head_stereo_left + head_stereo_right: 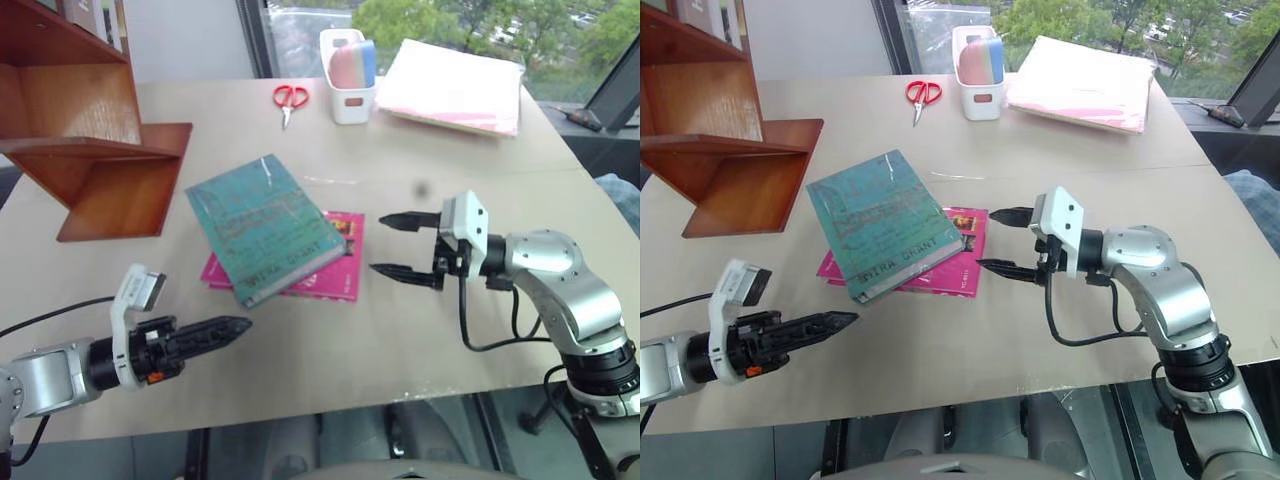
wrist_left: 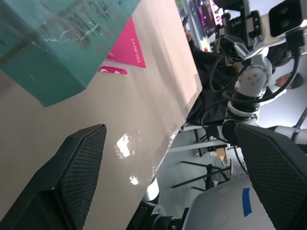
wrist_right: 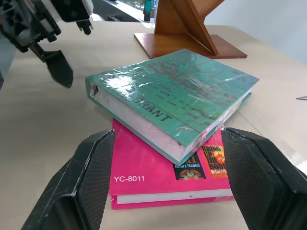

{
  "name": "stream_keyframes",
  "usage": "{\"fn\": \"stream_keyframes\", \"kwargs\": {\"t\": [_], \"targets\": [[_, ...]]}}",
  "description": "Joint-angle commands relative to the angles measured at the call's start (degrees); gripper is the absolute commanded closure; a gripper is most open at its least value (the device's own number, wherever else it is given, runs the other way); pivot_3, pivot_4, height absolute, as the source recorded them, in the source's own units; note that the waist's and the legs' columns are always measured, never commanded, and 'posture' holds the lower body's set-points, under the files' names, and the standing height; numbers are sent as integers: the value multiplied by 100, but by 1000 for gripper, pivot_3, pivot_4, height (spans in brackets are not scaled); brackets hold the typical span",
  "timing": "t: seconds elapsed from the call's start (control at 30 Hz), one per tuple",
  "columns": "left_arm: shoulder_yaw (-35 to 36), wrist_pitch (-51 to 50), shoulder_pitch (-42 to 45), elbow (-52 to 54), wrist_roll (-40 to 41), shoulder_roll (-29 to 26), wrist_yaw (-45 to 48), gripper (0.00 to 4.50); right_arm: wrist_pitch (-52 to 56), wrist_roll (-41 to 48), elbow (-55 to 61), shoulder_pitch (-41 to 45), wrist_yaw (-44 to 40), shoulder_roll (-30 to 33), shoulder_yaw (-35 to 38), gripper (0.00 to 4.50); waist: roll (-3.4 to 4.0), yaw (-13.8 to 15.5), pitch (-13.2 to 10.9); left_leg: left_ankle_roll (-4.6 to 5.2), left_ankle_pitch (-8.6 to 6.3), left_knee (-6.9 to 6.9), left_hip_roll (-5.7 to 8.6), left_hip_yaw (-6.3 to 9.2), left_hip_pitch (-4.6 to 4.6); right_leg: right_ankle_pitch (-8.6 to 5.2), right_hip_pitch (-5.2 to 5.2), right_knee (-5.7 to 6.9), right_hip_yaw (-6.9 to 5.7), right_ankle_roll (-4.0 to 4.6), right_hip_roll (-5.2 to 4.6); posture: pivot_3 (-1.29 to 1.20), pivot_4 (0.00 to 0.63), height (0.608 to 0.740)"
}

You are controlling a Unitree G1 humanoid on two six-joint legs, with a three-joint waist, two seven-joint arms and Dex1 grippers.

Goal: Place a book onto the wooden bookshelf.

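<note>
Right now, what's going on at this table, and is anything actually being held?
Nothing is held. The green book lies on the table, resting across a pink book. The right hand is open, level with the books on their right side and pointing at them, not touching. The left hand is open too, low over the table just in front of the books. The wooden bookshelf stands at the far left corner, and the green book has not been moved to it.

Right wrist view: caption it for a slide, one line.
Open right gripper faces the teal book lying on a pink book, wooden bookshelf behind.
</note>
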State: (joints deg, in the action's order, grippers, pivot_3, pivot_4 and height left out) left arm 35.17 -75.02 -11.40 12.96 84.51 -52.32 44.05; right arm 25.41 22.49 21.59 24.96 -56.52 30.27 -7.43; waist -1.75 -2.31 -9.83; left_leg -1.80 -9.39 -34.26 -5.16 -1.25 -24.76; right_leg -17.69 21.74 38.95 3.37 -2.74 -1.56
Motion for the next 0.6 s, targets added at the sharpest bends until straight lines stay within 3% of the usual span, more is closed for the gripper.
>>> {"fn": "stream_keyframes", "kwargs": {"t": [0.03, 0.3, 0.6], "targets": [[584, 405, 306, -708, 402, 191, -630, 0, -55, 143, 235, 21, 62, 30, 105, 892, 0, 10, 0, 0, 0, -2, 1, -1, 0, 0, -1, -1, 1, 0, -2, 0, 150, 740], [737, 1262, 1408, -1535, 327, 748, -2970, 0, -212, 73, 62, 189, 152, -101, -52, 892, -9, 49, 5, 0, 0, -4, 3, 2, -6, 1, -3, -2, -4, -2, -3, 0, 150, 740], [-162, 1488, 2981, -2478, -561, 1133, -3835, 0, -280, -72, 5, 317, 317, -286, -235, 892, -17, 126, 9, -1, 1, -8, 4, 7, -5, 2, -5, 2, -7, -4, 3, 0, 150, 740]]}}
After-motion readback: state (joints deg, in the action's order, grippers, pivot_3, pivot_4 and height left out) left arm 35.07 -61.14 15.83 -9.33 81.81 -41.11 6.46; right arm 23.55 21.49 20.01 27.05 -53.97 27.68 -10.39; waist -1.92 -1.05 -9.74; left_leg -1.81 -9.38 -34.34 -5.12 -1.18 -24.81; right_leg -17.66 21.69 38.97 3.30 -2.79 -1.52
